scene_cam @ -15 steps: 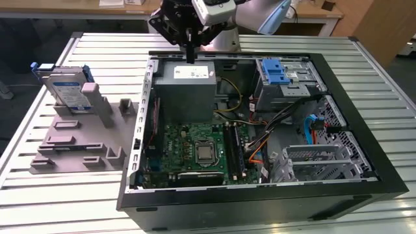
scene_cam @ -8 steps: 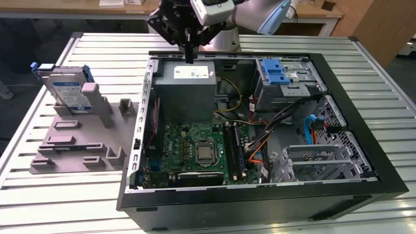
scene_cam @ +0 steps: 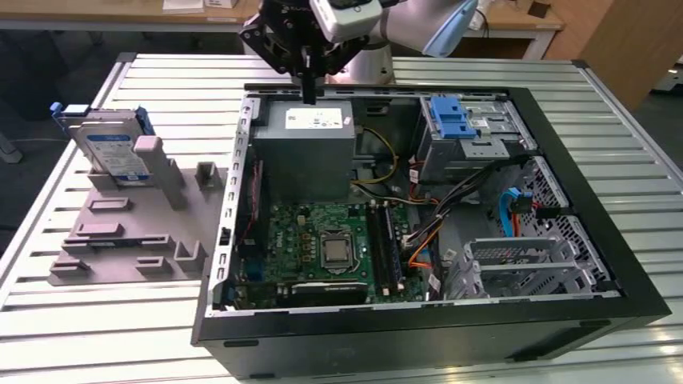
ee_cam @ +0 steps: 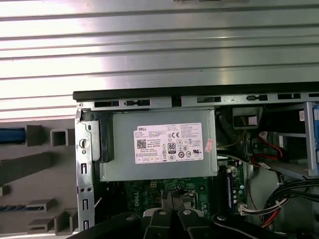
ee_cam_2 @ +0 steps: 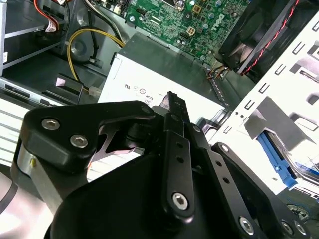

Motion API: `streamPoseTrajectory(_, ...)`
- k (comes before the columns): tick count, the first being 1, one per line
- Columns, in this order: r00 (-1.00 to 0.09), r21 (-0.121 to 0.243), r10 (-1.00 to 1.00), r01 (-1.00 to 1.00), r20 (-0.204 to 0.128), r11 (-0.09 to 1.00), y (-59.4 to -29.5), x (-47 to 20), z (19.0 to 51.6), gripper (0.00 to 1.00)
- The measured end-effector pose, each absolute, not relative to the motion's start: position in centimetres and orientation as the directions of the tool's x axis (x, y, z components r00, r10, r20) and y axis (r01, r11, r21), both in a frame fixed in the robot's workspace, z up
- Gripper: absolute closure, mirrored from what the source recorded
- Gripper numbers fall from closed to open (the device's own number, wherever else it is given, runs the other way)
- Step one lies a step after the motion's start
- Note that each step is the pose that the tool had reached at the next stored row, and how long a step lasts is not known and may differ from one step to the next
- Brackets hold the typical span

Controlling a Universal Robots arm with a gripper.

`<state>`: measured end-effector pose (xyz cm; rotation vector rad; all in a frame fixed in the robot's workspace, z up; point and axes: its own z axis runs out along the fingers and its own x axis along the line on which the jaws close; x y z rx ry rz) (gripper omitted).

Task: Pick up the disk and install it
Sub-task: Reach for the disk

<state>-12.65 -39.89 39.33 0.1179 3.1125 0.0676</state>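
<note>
Closed on nothing, the pincer (scene_cam: pixel 309 96) hangs over the case (scene_cam: pixel 427 330) at the edge nearest the arm's base, just above the supply (scene_cam: pixel 309 152). The first wrist view looks straight down on that grey box. The disk (scene_cam: pixel 112 152) is well apart from it. It stands upright in a slot of the grey stand (scene_cam: pixel 117 240) on the counter (scene_cam: pixel 107 340), to the exterior view's left of the case. I judge the work to be at the pick-up step, with the grasp not yet begun and nothing installed. That grasp would call for the pincer to be over the stand with its fingers parted enough to straddle the disk's thin upper edge, and then a straight lift clear of the slot (a tilt might jam it). As for containers, the case holds the supply, the green board (scene_cam: pixel 320 240), loose cables (scene_cam: pixel 469 192) and a cage (scene_cam: pixel 475 144) topped by a blue latch (scene_cam: pixel 453 120). A second silver cage (scene_cam: pixel 523 260) nearer the front looks vacant. The stand carries the disk, and another of its slots holds a long, thin part like a memory stick.
</note>
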Motion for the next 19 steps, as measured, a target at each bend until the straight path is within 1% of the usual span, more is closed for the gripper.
streamPoseTrajectory(19, -0.997, 0.044, 0.076, 0.075, -0.024, 0.996, -39.9, -13.8, 39.2, 0.89)
